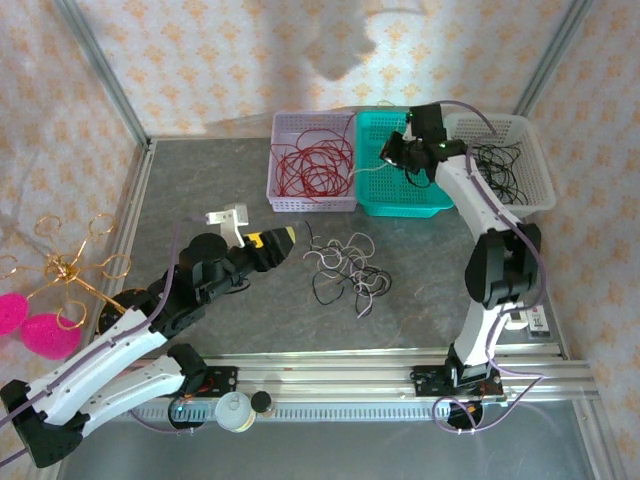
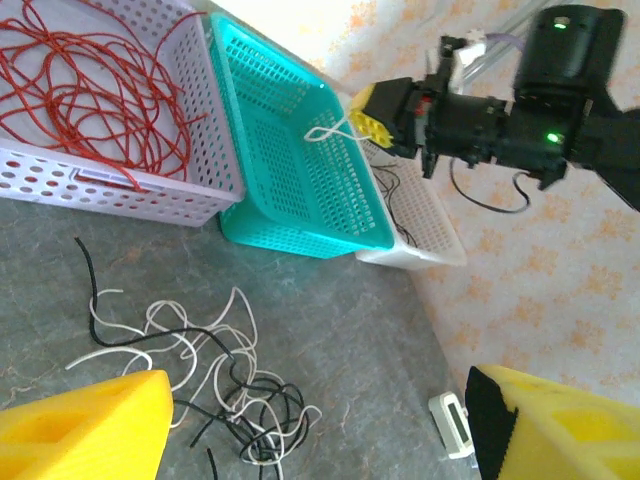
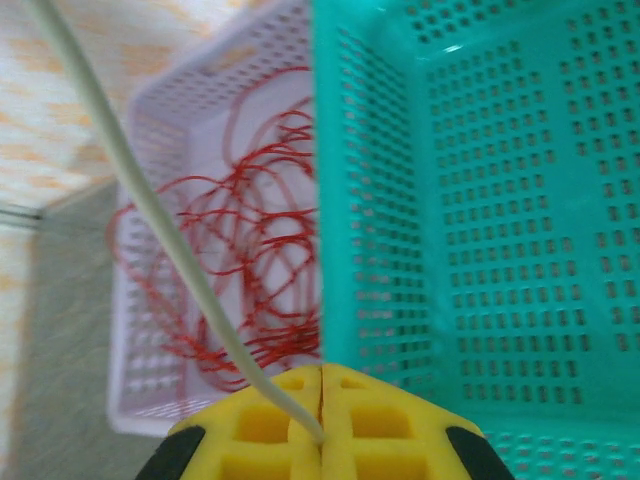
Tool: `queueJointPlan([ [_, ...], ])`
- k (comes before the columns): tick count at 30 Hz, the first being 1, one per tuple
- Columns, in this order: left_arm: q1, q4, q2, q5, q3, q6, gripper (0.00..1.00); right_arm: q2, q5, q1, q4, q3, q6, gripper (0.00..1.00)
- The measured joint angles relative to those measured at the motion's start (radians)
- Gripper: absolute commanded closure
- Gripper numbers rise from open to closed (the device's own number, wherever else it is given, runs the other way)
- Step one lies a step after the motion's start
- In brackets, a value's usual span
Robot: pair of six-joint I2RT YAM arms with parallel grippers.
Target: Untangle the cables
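A: Right wrist view: a thin white cable (image 3: 180, 260) is clamped in the right gripper (image 3: 322, 400), teal perforated basket (image 3: 480, 200) below.
B: Release is advised once its tail hangs inside. The left gripper (image 2: 318, 405) is spread, black-and-white tangle (image 2: 200, 360) ahead.

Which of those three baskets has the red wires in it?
The lilac basket, leftmost in the row; the white basket at the other end holds black wires.

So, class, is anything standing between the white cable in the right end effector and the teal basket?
Nothing visible. The right end effector is shut on the white cable over the teal basket, whose open top and floor look bare.
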State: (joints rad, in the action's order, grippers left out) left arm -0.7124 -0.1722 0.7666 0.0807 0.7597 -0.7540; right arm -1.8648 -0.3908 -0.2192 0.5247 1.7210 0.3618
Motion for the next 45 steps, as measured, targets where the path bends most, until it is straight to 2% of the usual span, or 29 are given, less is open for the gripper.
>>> queueJointPlan([
  [8,0.011,-0.008,0.048,0.044,0.000,0.007,0.23,-0.313,0.170,0.040,0.113,0.277,-0.060,1.00],
  [14,0.103,-0.041,0.098,0.112,0.000,0.023,0.23,-0.502,0.349,0.091,0.206,0.444,-0.068,1.00],
  [15,0.124,-0.043,0.101,0.130,0.000,0.027,0.23,-0.521,0.374,0.098,0.217,0.465,-0.068,0.98],
  [21,0.251,-0.044,0.138,0.263,-0.001,0.075,0.24,-0.586,0.460,0.119,0.265,0.561,-0.071,0.63],
  [25,0.310,-0.045,0.200,0.328,-0.016,0.126,0.26,-0.586,0.471,0.093,0.272,0.560,-0.036,0.50],
  [27,0.313,-0.041,0.230,0.359,-0.029,0.151,0.28,-0.575,0.468,0.080,0.257,0.520,-0.002,0.46],
  [31,0.313,0.000,0.254,0.410,-0.095,0.180,0.28,-0.502,0.444,0.062,0.227,0.376,0.062,0.44],
  [36,0.313,0.074,0.259,0.438,-0.183,0.187,0.29,-0.393,0.464,0.038,0.214,0.328,0.090,0.44],
  [39,0.313,0.113,0.273,0.446,-0.218,0.188,0.30,-0.259,0.490,0.003,0.181,0.243,0.106,0.44],
  [45,0.313,0.165,0.271,0.445,-0.276,0.187,0.30,0.115,0.506,-0.105,0.073,-0.122,0.145,0.46],
])
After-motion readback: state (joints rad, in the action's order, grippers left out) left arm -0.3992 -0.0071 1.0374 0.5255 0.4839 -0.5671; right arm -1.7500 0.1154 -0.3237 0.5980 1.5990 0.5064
